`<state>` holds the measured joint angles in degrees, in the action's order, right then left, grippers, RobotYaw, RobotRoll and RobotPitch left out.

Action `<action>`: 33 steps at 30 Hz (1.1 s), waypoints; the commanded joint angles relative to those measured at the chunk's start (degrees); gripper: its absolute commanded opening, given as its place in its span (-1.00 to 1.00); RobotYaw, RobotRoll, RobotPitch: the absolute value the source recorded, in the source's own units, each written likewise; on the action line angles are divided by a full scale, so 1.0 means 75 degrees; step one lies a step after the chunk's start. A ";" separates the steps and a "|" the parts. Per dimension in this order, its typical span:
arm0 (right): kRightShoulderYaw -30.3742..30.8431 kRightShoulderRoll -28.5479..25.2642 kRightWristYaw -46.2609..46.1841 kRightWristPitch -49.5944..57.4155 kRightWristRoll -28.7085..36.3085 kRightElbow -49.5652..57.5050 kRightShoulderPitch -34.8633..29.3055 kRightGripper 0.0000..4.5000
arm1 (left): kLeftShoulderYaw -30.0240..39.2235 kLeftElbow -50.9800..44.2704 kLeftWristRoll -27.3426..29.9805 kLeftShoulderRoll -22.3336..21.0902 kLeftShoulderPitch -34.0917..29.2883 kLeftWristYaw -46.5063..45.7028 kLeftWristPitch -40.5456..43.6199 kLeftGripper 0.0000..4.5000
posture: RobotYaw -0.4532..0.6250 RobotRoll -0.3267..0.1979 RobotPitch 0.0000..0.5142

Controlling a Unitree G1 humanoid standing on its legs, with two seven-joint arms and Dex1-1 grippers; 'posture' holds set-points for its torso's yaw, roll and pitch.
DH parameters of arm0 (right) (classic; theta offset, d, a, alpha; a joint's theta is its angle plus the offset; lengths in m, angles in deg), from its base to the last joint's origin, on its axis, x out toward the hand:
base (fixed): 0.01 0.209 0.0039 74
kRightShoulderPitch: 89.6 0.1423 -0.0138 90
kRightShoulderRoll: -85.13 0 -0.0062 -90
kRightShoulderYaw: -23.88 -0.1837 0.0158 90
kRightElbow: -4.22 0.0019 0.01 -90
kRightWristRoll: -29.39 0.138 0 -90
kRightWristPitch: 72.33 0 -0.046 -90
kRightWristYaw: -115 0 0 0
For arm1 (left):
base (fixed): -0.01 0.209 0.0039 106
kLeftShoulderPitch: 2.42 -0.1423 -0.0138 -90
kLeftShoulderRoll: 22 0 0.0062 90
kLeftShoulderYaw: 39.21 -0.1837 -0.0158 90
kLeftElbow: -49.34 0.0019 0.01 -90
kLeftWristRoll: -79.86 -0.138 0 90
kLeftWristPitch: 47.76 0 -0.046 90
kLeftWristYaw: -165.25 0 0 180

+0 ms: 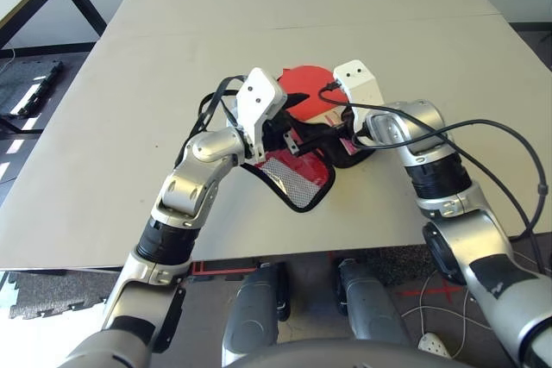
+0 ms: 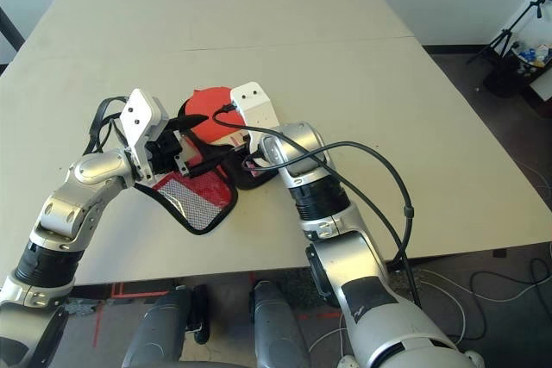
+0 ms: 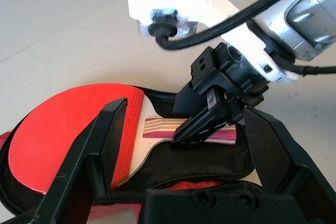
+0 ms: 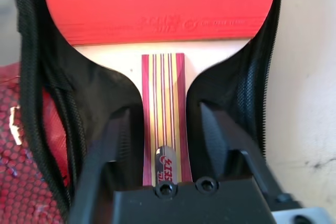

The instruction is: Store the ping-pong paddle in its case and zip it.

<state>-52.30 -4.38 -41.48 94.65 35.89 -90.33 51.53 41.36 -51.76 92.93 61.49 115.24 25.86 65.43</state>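
In the left eye view, one ping-pong paddle with a round red rubber blade lay on the pale tabletop, handle end toward about five o'clock. The one paddle-shaped case of red fabric with black lining lay open under it; its flap with the mesh pocket spread toward six o'clock of the blade.

In the right eye view, the two grippers faced inward over the case, the left at about nine o'clock of the handle, the right at about three.

In the left wrist view, the left gripper stood wide open above paddle and case, holding nothing.

In the right wrist view, the right gripper was open too, its two fingers either side of the single striped wooden handle, gripping nothing. The paddle looked light and rigid, its wood likely smoother than the rubber, so the handle's sides seemed the place to pinch. The cloth case would probably fold and drag, and its zipper edge wanted a firm hold.
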 commanded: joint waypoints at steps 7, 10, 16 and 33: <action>-0.0178 -0.1615 0.1444 -0.0550 0.0815 0.0557 -0.0229 0.99 | 0.0118 -0.0559 0.0243 -0.0491 0.0114 0.0450 0.0388 1.00 | -0.14 0.25 -0.33; -0.0481 -0.2106 0.1851 -0.1400 0.0907 0.0410 -0.0322 0.99 | 0.0578 -0.0960 0.0581 -0.1194 0.0263 0.0755 0.0879 1.00 | -0.13 0.25 -0.32; -0.0925 -0.2397 0.2294 -0.2536 0.1018 -0.0159 -0.0622 0.99 | 0.1505 -0.1135 0.1044 -0.3185 0.0289 0.1652 0.1554 1.00 | -0.09 0.25 -0.29; -0.1096 -0.2777 0.3626 -0.3701 0.1369 -0.0046 -0.1178 0.99 | 0.2657 -0.0557 0.0911 -0.5755 -0.2107 0.2500 0.1708 1.00 | -0.02 0.25 -0.26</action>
<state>-60.70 -24.39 -15.80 67.53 45.11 -92.16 43.81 61.95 -55.67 100.25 18.22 100.24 44.96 78.16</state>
